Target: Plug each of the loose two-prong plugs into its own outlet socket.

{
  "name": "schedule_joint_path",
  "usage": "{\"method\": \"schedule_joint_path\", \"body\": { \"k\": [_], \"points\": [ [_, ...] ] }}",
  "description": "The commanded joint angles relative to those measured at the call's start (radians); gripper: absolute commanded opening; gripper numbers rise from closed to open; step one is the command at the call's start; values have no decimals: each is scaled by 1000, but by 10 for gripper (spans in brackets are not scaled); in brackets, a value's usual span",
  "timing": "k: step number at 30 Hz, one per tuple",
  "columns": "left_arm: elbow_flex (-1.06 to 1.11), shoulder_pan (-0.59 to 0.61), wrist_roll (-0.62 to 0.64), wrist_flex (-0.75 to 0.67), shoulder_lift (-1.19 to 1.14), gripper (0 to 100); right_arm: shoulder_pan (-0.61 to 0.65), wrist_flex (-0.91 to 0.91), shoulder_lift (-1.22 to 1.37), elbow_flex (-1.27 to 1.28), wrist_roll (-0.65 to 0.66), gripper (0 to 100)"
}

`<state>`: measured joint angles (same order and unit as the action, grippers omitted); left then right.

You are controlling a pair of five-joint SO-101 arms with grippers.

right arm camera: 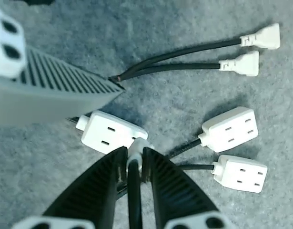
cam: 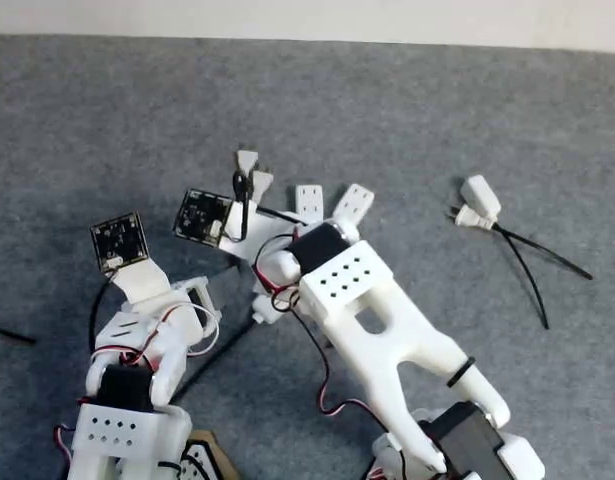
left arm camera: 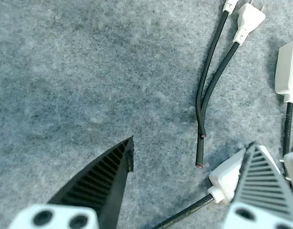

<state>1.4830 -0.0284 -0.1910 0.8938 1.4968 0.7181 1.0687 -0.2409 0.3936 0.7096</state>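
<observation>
Where both arms crowd one patch of tabletop (cam: 107,110), as the high view shows, the likeliest fault is a clash of arms, or a snagged cord dragging a socket out of line. Two loose plugs (cam: 248,160) lie just beyond the arms, with two outlet sockets (cam: 309,203) beside them. A further white plug (cam: 479,196) lies well apart to one side with its cord.

Left wrist view: the left gripper (left arm camera: 191,143) is released, its jaws spread wide and holding nothing, with bare tabletop between them. One jaw is against or just beside a white socket block (left arm camera: 226,176); contact cannot be settled. The loose plugs lie well ahead of the jaw tips, unplugged.

Right wrist view: the right gripper (right arm camera: 134,151) is clenched on a held plug (right arm camera: 136,144), whose black cord (right arm camera: 133,191) runs back between the jaws. This plug sits at the edge of the socket block, just ahead of the jaw tips. The block's slots show open, so insertion is judged not yet made. The prongs are hidden. Should they meet the block's face rather than its slots, a push would likely slide the unanchored block away, or toward the left arm's jaw close beside it.
</observation>
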Motion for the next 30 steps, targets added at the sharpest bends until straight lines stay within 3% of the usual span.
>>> {"method": "schedule_joint_path", "body": {
  "k": [1, 9, 30],
  "points": [
    [-19, -1, 9, -12, 5, 354, 19, -19, -7, -1, -11, 6],
    [-19, -1, 9, -11, 5, 354, 15, -188, -10, 186, -9, 6],
    [-12, -4, 9, -15, 5, 354, -61, -223, -8, 186, 31, 6]
  ]
}}
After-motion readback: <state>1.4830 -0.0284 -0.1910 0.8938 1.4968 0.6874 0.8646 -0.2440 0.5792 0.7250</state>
